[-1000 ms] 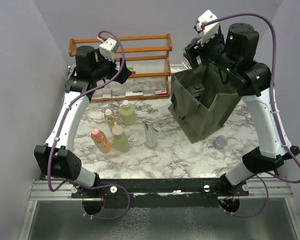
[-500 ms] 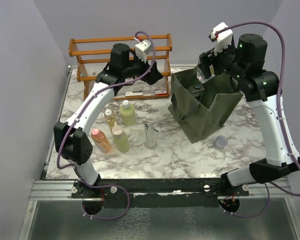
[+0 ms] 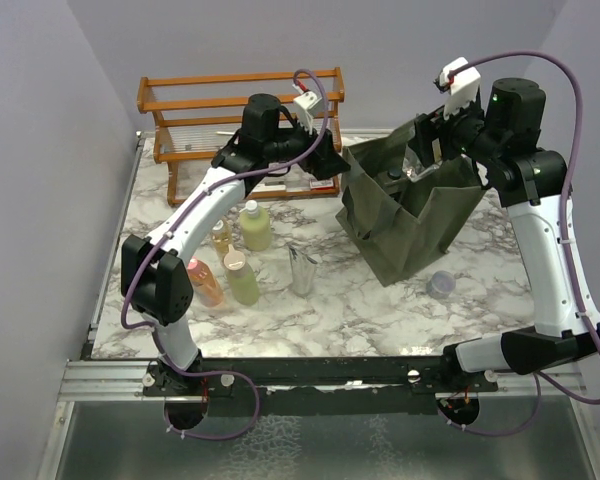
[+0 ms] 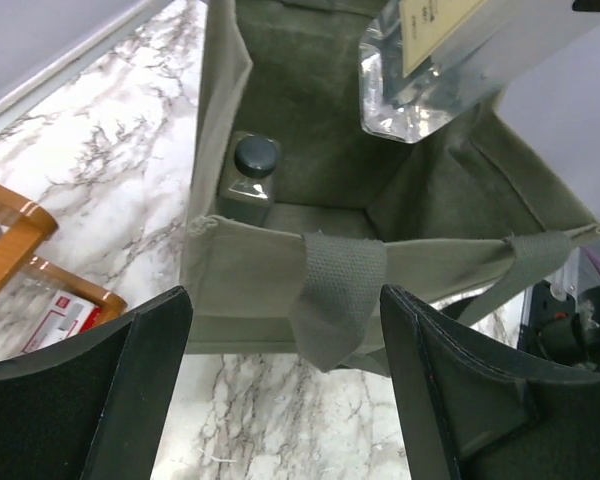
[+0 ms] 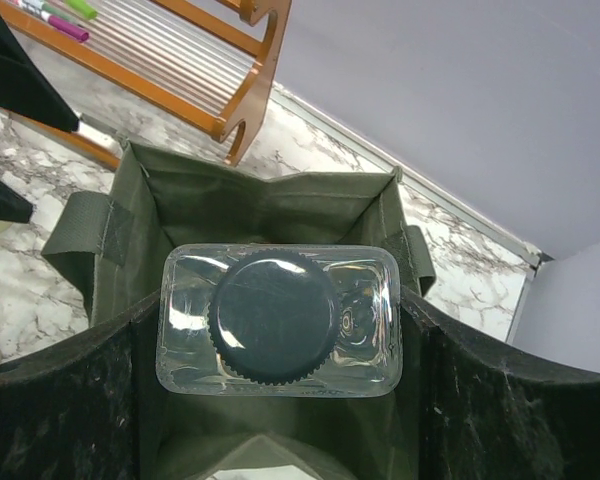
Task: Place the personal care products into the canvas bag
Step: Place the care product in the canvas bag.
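Swung across to the bag (image 3: 405, 215), the left end effector (image 4: 280, 300) hangs apart and empty at its rim, probably to steady the floppy wall. Above the mouth, the right end effector (image 3: 430, 150) clamps a clear bottle (image 4: 410, 60), ready to drop; a dark bottle (image 4: 252, 180) already sits inside.

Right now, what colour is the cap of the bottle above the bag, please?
Black; the cap on the clear bottle shows best in the right wrist view.

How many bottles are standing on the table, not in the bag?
4, all left of the bag: pale green bottle and small amber bottle behind, orange bottle and beige-capped green bottle in front. The left arm might hide more.
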Robot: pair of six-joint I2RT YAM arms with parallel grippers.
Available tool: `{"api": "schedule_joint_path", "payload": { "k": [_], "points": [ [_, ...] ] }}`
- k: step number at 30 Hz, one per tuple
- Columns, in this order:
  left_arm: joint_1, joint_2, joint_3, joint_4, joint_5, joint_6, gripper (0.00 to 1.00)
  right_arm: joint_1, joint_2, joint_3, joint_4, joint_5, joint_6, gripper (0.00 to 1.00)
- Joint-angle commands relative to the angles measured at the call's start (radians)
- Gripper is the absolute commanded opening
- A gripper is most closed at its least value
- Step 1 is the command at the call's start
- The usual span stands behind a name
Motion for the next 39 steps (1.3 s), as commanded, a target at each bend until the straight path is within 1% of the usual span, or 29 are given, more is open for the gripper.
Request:
{"api": "schedule_joint_path", "payload": {
  "k": [1, 5, 8, 11, 12, 15, 18, 22, 23, 31, 39],
  "points": [
    [-0.032, -0.015, -0.005, 0.008, 0.076, 0.024, 0.77, -0.024, -0.045, 0.011, 0.151, -0.097, 0.015, 0.01],
    [-0.052, 0.022, 0.007, 0.016, 0.075, 0.012, 0.73, -0.038, -0.037, -0.003, 0.152, -0.130, 0.025, 0.01],
    [-0.065, 0.041, 0.006, 0.023, 0.088, -0.003, 0.67, -0.044, -0.031, -0.007, 0.150, -0.144, 0.026, 0.01],
    [-0.073, 0.042, -0.009, 0.011, 0.096, 0.016, 0.62, -0.045, -0.024, -0.015, 0.146, -0.157, 0.021, 0.01],
    [-0.074, 0.040, -0.015, 0.006, 0.095, 0.027, 0.59, -0.046, -0.023, -0.020, 0.145, -0.163, 0.019, 0.01],
    [-0.074, 0.034, -0.021, -0.014, 0.096, 0.055, 0.44, -0.047, -0.025, -0.041, 0.143, -0.187, 0.005, 0.01],
    [-0.075, 0.031, -0.012, -0.058, 0.093, 0.109, 0.21, -0.047, -0.029, -0.063, 0.138, -0.189, -0.011, 0.01],
    [-0.076, 0.028, -0.008, -0.119, 0.088, 0.177, 0.03, -0.048, -0.040, -0.108, 0.131, -0.182, -0.036, 0.01],
    [-0.077, 0.026, -0.010, -0.131, 0.087, 0.190, 0.00, -0.048, -0.044, -0.118, 0.129, -0.181, -0.042, 0.01],
    [-0.107, 0.025, -0.045, -0.200, 0.040, 0.304, 0.00, -0.057, -0.083, -0.203, 0.104, -0.149, -0.085, 0.01],
    [-0.127, 0.018, -0.104, -0.215, 0.004, 0.357, 0.00, -0.086, -0.126, -0.290, 0.107, -0.125, -0.092, 0.01]
  ]
}}
